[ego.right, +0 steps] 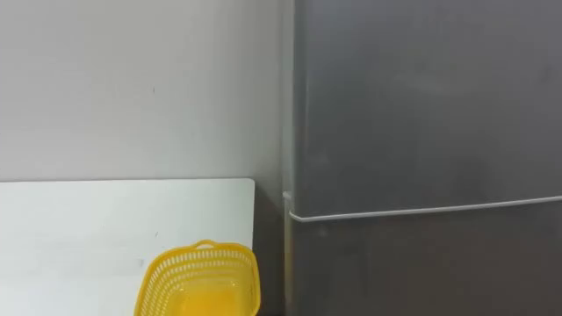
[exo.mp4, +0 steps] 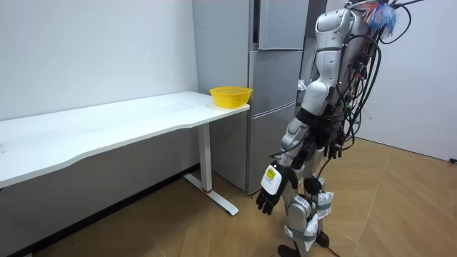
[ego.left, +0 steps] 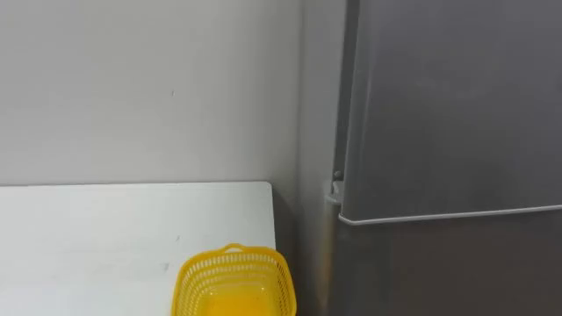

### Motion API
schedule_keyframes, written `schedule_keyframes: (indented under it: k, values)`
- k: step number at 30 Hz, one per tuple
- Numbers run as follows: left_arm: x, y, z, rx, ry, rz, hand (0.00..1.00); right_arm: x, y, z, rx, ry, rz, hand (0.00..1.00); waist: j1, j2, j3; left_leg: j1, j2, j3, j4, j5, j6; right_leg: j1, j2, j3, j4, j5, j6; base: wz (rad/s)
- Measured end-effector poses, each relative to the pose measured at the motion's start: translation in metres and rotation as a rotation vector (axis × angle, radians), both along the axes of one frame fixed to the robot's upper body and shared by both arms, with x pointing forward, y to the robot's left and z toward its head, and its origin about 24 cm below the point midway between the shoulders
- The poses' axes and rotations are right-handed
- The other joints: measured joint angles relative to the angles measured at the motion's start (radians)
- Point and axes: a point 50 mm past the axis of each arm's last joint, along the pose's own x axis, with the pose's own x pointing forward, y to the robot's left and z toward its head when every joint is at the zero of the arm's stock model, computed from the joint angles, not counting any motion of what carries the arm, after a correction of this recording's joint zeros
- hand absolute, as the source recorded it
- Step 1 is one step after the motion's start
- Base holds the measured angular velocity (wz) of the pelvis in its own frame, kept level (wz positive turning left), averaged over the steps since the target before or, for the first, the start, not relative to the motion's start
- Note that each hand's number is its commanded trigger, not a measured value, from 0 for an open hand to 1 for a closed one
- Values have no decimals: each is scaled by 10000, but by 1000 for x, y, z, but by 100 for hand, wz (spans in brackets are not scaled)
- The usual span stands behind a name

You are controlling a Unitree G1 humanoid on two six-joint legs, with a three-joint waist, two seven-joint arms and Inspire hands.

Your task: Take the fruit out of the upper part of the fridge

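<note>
- The robot stands right in front of the fridge, facing it, with the white table just off to its left side.
- The upper door is ajar, and the lower door is shut. The pale seam between the two runs straight across the eye views.
- Nothing from inside the fridge is visible with the upper door only slightly open, so whatever needs fetching is hidden behind that upper door.
- The left hand hangs low beside the robot's leg in the room view. Its fingers are loose and relaxed and it holds nothing.
- That hand is well below the upper door and well apart from it, not touching the fridge at all.
- The right hand hangs on the far side of the body around hip level, also away from the fridge. Honestly can't tell its state from here.
- A yellow basket sits at the table's end nearest the fridge, close to the corner. It looks like it has nothing in it.
- A plain light wall sits behind the table, meeting the fridge's side.
</note>
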Motion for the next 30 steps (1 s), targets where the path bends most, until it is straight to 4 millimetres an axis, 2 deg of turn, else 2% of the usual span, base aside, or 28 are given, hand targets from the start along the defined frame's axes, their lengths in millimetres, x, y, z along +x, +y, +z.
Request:
schedule_keyframes:
  k: [10, 18, 24, 30]
  values:
    - [-2, 1, 0, 261, -51, 28, 0, 5, -1, 0, -197, -312, 160, 0, 59, 12, -1, 44, 3, 63, -184, 1, -6, 5, 98, 79, -174, 3, -6, -1]
    - [3, 0, 0, 387, -380, 133, 0, 6, 0, 0, -217, -506, 159, 0, 40, -32, 4, 34, 2, 57, -197, 1, -6, 12, 71, 75, -205, 0, -2, 0]
    - [-3, 0, 0, 364, -707, 1870, 0, 1, 1, 0, -158, -381, -217, 0, 19, -86, 0, 103, 3, 56, -213, 1, -6, 141, 86, 35, -332, 7, -1, 0]
    - [-21, -2, 0, 640, -811, 4226, 0, -8, 6, -2, -55, -98, -294, 0, 149, -56, -13, 178, 50, 35, -233, -2, -10, 201, 97, 42, -364, 8, 0, 0]
